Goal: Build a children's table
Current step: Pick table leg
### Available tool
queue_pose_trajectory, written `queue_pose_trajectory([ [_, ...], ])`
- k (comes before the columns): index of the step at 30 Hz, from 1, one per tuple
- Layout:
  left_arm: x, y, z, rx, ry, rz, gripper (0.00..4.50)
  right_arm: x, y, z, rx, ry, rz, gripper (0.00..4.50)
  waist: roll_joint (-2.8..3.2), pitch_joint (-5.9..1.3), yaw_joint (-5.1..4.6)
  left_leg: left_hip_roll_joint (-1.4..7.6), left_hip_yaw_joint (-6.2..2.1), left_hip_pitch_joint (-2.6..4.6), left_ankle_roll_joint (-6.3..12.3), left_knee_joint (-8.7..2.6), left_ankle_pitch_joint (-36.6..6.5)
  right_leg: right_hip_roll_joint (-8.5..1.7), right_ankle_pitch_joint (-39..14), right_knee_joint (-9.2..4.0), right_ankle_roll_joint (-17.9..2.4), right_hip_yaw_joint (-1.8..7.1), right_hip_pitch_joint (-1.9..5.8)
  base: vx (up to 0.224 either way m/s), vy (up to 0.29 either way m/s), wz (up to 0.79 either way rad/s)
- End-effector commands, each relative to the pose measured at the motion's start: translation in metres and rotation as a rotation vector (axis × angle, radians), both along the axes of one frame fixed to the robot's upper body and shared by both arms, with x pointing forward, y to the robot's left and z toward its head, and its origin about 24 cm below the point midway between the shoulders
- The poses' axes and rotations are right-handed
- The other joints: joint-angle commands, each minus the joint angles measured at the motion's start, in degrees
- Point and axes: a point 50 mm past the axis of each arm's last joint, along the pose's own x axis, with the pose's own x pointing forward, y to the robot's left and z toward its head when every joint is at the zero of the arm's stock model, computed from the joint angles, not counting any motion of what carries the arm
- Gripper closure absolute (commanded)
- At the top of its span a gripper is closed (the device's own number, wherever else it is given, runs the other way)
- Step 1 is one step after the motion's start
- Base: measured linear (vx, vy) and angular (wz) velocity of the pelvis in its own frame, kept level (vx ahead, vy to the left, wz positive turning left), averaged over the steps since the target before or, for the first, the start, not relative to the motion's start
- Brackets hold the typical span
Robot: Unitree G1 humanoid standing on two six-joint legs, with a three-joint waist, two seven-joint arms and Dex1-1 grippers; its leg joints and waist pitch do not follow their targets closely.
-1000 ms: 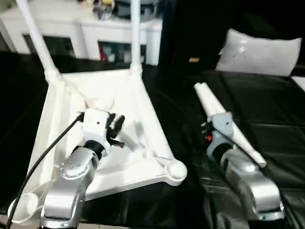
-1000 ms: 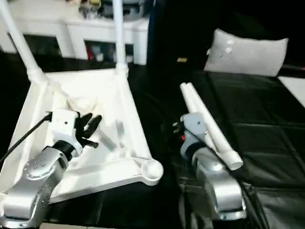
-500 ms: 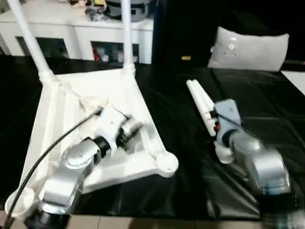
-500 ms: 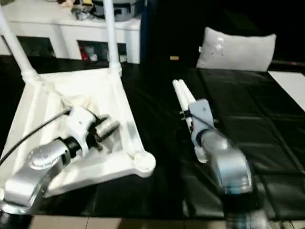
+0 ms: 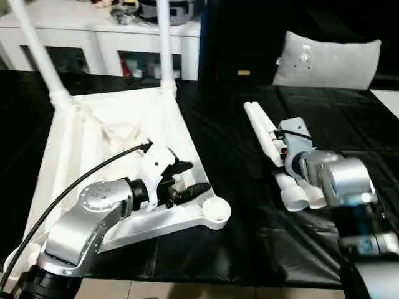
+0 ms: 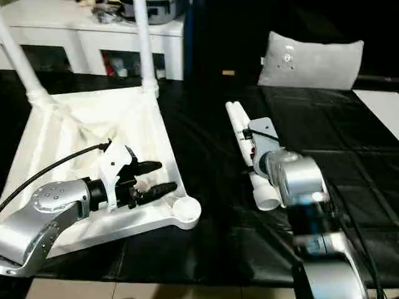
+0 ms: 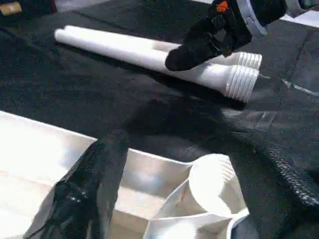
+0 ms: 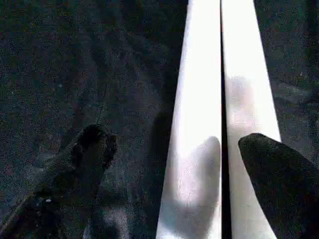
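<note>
Plainly, the left claw point(image 5: 187, 180) hangs spread and empty over the upturned table top point(image 5: 118, 131), beside its one near corner socket point(image 5: 217, 210). Two fitted legs point(image 5: 165, 43) stand upright beyond. The right claw point(image 8: 174, 164), parted, straddles one of two loose legs point(image 5: 265, 134) lying together, pointing away.

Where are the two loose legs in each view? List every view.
Left eye view: the loose legs lie side by side, right of the tabletop.
Right eye view: the same, near picture centre.
Left wrist view: beyond the corner socket, threaded ends showing.
Right wrist view: running lengthwise between the right fingers.
Landmark: the empty corner socket, in eye and left wrist views.
</note>
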Motion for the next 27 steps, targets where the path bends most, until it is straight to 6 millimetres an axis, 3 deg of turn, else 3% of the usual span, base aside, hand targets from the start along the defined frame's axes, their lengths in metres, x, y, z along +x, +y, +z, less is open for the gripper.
queue_pose_trajectory([
  [1, -0.001, -0.002, 0.006, 0.003, -0.010, -0.020, 0.69, 0.003, -0.003, 0.004, 0.007, 0.004, -0.027, 0.00, 0.03, -3.12, 0.32, 2.90, -0.31, 0.00, -1.37, -4.44, -3.55, -4.49, -3.19, -3.91, -13.08, 3.07, 3.10, 0.000, 0.000, 0.00],
  [5, 0.000, 0.000, 0.006, 0.007, 0.003, -0.015, 0.32, 0.003, -0.005, 0.000, 0.032, 0.048, -0.046, 0.00, 0.10, -2.96, 0.38, 3.01, -0.04, 0.20, -1.99, -4.55, -5.46, -4.50, -6.21, -4.22, -12.38, 3.14, 2.86, 0.000, 0.000, 0.00],
  [10, 0.000, 0.002, 0.005, 0.018, 0.014, -0.007, 0.11, -0.003, 0.001, -0.009, 0.115, 0.135, -0.009, 0.00, 0.15, -3.04, 0.39, 3.08, -0.09, 0.14, -1.92, -4.61, -5.04, -4.45, -4.98, -4.02, -12.21, 3.14, 2.94, 0.000, 0.000, 0.00],
  [21, 0.001, 0.003, 0.001, 0.042, 0.042, -0.006, 0.00, -0.012, 0.013, -0.025, 0.167, 0.234, 0.049, 0.98, 0.31, -2.90, 0.41, 3.18, -0.09, 0.23, -2.53, -4.78, -6.29, -4.56, -7.20, -4.32, -12.22, 3.16, 2.74, 0.000, 0.000, 0.00],
  [22, 0.001, 0.003, 0.001, 0.046, 0.046, -0.003, 0.00, -0.012, 0.013, -0.026, 0.166, 0.241, 0.050, 1.10, 0.02, -2.88, 0.41, 3.19, -0.06, 0.22, -2.49, -4.80, -6.27, -4.60, -7.52, -4.31, -12.09, 3.18, 2.75, 0.000, 0.000, 0.00],
  [27, 0.001, 0.004, 0.001, 0.056, 0.050, 0.000, 0.00, -0.013, 0.015, -0.032, 0.165, 0.262, 0.056, 1.54, -0.05, -2.77, 0.41, 3.24, -0.03, 0.18, -2.44, -4.87, -6.48, -4.66, -8.45, -4.46, -11.85, 3.20, 2.66, 0.000, 0.000, 0.00],
])
